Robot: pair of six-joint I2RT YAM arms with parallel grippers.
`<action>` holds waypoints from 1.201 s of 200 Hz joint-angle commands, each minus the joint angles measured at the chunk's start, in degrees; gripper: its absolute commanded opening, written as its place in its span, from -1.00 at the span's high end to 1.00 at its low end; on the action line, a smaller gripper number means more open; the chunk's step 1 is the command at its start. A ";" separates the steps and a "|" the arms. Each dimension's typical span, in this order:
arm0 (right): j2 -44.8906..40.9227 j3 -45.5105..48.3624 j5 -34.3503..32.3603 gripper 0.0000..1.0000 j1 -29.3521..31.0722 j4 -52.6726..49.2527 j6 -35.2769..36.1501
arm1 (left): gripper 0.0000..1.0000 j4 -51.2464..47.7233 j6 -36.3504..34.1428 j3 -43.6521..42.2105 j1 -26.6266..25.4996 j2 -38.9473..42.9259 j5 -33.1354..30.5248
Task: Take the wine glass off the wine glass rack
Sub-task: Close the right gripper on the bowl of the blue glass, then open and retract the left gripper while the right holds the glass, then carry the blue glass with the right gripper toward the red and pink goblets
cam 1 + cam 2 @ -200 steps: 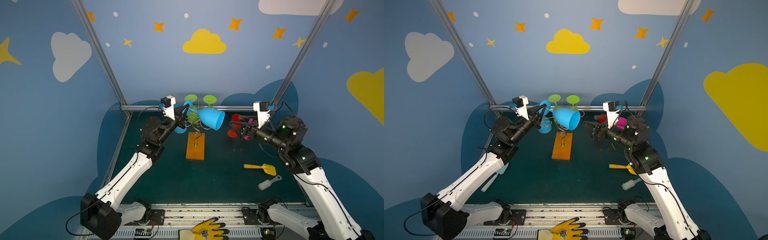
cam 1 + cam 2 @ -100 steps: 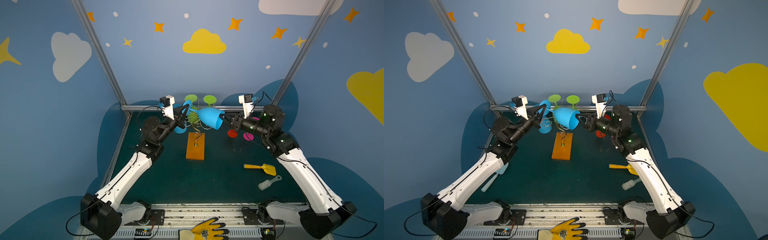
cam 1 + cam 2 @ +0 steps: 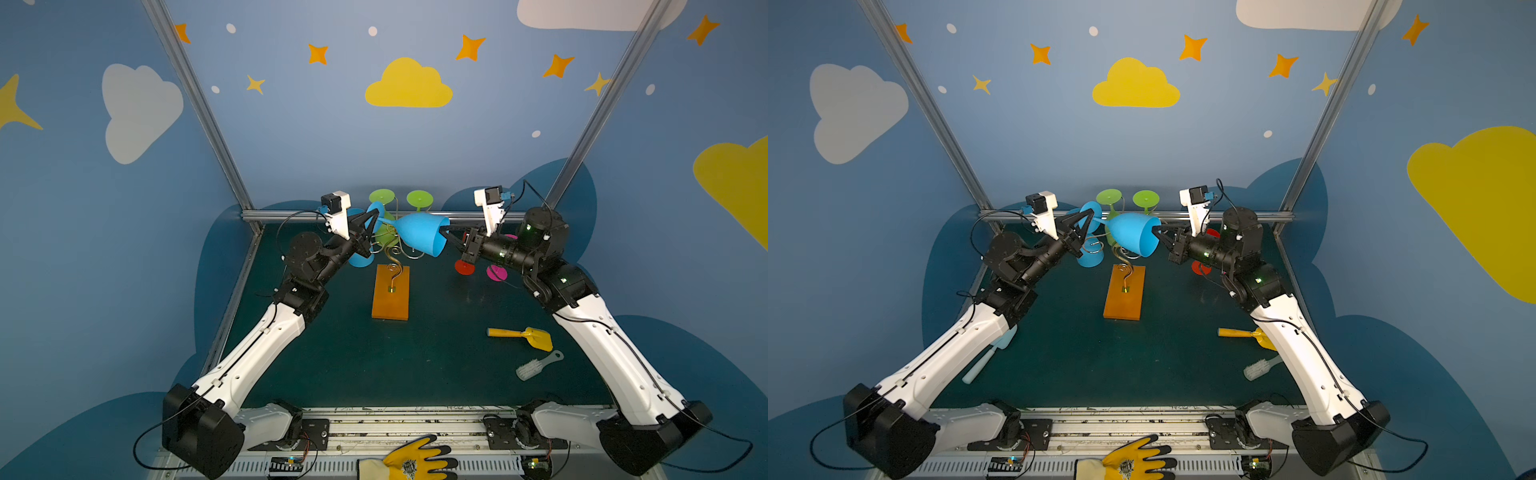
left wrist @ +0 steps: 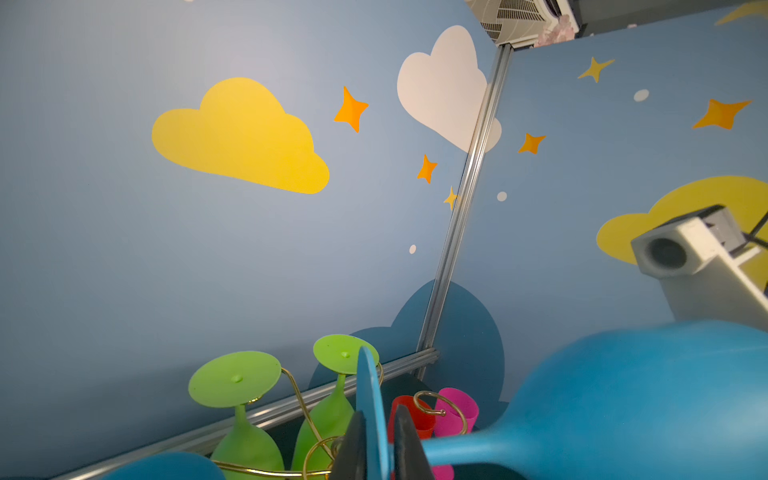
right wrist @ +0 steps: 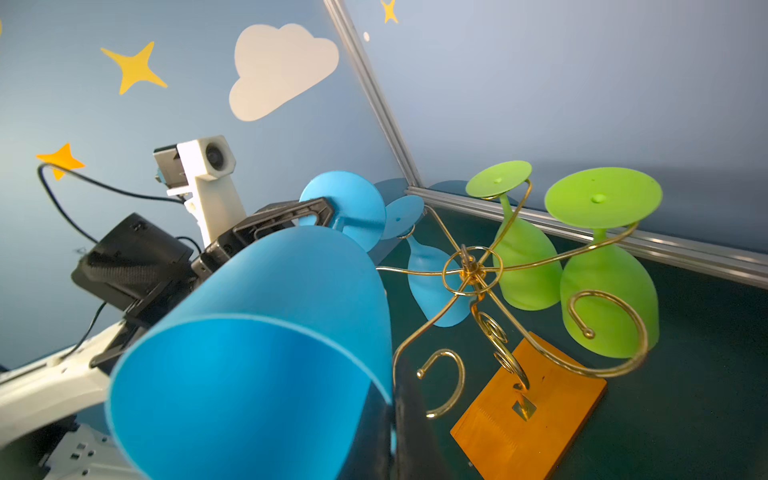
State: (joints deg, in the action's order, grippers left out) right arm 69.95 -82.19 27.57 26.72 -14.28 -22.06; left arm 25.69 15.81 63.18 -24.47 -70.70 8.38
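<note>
A blue wine glass [image 3: 419, 239] [image 3: 1133, 237] lies level in the air above the wine glass rack [image 3: 390, 293], a gold wire stand on an orange wooden base [image 5: 528, 415]. My right gripper [image 3: 444, 235] [image 5: 392, 399] is shut on the bowl's rim, one finger inside and one outside. My left gripper [image 3: 374, 216] [image 4: 376, 419] straddles the glass's round foot [image 4: 370, 399]. Its jaws stand slightly apart, with a thin gap at one finger. The bowl [image 5: 257, 353] fills much of the right wrist view.
Two green glasses [image 3: 381, 197] [image 3: 419, 199] and another blue glass [image 3: 1090, 255] hang upside down on the rack. Red [image 3: 464, 267] and pink [image 3: 496, 273] glasses stand under my right arm. A yellow shovel [image 3: 523, 336] and brush [image 3: 536, 365] lie front right, a pale spatula [image 3: 988, 357] front left.
My right arm swung in from the right to the blue glass and its jaws shut on the rim. The left jaws eased slightly apart at the foot.
</note>
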 commanded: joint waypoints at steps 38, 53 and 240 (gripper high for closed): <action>-10.04 -5.25 -13.74 1.00 -4.41 -13.51 5.52 | -0.47 -3.81 -4.58 -0.36 2.45 5.79 -7.71; -12.40 -5.81 -18.16 1.00 -5.35 -19.03 7.73 | -0.52 -6.65 -5.60 -0.40 3.91 7.79 -9.95; -4.11 3.83 -35.73 1.00 -21.24 -49.46 16.85 | -0.95 -9.74 -1.51 -25.01 24.60 25.91 -17.11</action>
State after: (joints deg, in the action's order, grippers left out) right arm 63.90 -78.78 -6.68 8.56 -64.60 -6.55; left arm 15.46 11.20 37.80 -0.91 -44.71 -9.41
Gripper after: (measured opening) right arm 0.048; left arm 0.975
